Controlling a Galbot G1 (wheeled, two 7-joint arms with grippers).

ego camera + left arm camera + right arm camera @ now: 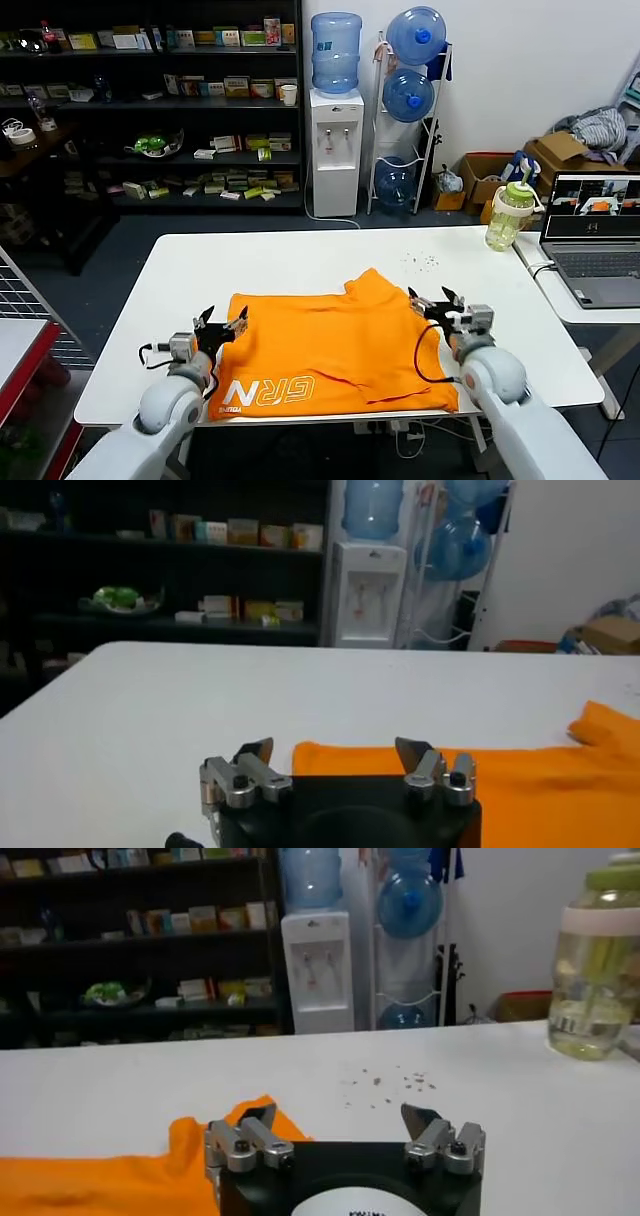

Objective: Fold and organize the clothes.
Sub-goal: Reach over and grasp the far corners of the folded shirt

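A dark shelf unit full of small boxes (150, 100) stands at the back left. On the flat white table (300, 262), the left gripper (222, 325) has its fingers apart at the left edge of the bright orange cotton T-shirt with white letters (330, 350). The shirt lies flat near the front. The right gripper (434, 297) sits at its right edge, fingers apart. A grey laptop (595, 240) is on the right.

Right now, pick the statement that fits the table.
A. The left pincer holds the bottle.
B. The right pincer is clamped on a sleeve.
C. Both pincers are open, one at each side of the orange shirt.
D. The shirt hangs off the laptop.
C: the left pincer and right pincer both stand open and empty at opposite edges of the shirt, which lies flat on the table.
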